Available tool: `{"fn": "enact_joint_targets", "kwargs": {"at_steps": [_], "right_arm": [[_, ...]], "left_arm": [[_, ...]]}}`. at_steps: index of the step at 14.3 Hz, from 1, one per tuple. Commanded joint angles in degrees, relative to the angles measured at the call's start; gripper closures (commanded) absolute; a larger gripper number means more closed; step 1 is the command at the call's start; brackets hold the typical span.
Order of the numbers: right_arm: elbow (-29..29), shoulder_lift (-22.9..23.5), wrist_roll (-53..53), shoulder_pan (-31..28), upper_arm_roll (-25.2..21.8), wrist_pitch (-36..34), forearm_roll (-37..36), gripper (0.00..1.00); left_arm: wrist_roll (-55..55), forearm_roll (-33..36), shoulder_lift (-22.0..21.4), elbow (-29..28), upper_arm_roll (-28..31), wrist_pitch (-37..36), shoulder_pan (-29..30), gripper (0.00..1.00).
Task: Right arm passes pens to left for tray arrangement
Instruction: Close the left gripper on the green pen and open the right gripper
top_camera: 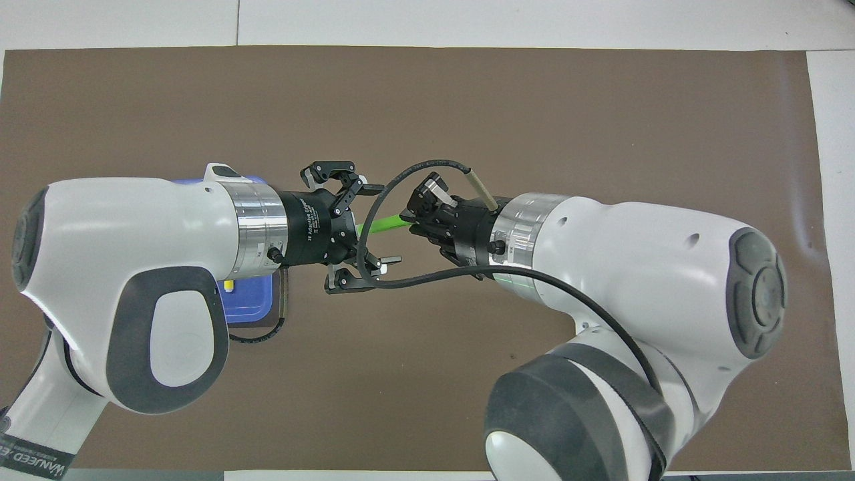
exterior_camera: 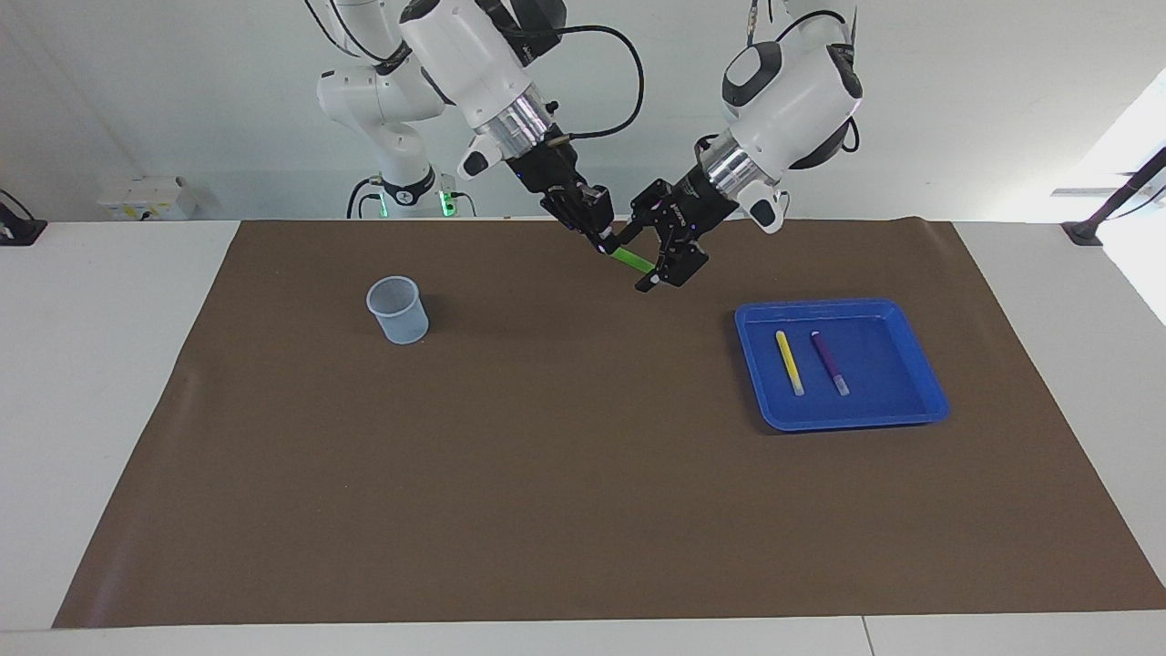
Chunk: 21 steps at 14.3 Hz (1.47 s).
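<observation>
Surface: a brown mat (exterior_camera: 547, 474) spread over a white table (exterior_camera: 100, 364), pale wall at the robots' end.
Right gripper (exterior_camera: 601, 239): up in the air over the middle of the mat, fingers pinched on one end of the green pen (exterior_camera: 632, 261), holding it out sloping down so the other end is free to take.
Left gripper (exterior_camera: 663, 270): meets it in mid-air; its jaws stand wide, one on each side of the pen's free end, and seem not yet closed on it, judging by the overhead view.
Step, as I judge it: the handover itself, with the right arm carrying the pen's weight.
Tray (exterior_camera: 920, 392): blue, on the mat toward the left arm's end, within that arm's easy reach.
Pens, counted: three. The yellow pen (exterior_camera: 789, 362) and purple pen (exterior_camera: 829, 362) lie side by side in the tray, apart and roughly parallel; the green one is in the air.
Cup (exterior_camera: 398, 310): one, translucent, toward the right arm's end; no pen shows in it.
</observation>
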Motion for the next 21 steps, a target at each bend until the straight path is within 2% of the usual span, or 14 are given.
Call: {"fn": "enact_joint_targets", "kwargs": {"at_steps": [1, 5, 7, 11, 13, 14, 20, 21], "right_arm": [[-1.45, -1.30, -0.44, -0.58, 0.21, 1.15, 1.54, 0.93], [-1.45, -1.22, -0.52, -0.66, 0.21, 1.33, 1.54, 0.93], [-1.45, -1.21, -0.52, -0.66, 0.21, 1.33, 1.54, 0.92], [-1.45, -1.21, -0.52, -0.75, 0.21, 1.33, 1.54, 0.92], [-1.45, -1.21, -0.52, -0.84, 0.21, 1.33, 1.54, 0.92], [-1.45, -1.21, -0.52, -0.93, 0.21, 1.33, 1.54, 0.92], [-1.37, -1.13, -0.52, -1.19, 0.12, 1.33, 1.54, 0.91], [-1.37, -1.13, -0.44, -1.19, 0.12, 1.24, 1.54, 0.86]], "left_arm": [[0.78, 1.62, -1.89, -0.76, 0.21, -0.45, 0.09, 0.08], [1.04, 2.25, -2.16, -1.03, 0.21, -0.62, -0.44, 0.15], [1.04, 2.52, -2.24, -1.03, 0.21, -0.62, -0.53, 0.25], [1.04, 3.48, -2.24, -1.03, 0.21, -0.71, -0.53, 0.59], [1.04, 3.48, -2.16, -1.03, 0.21, -0.71, -0.44, 0.82], [1.04, 3.57, -2.16, -1.03, 0.21, -0.71, -0.44, 0.99], [3.85, 3.57, -2.07, -0.85, 0.21, -0.36, 0.17, 1.00], [3.77, 3.83, -2.07, -0.77, 0.21, -0.27, 0.17, 1.00]]}}
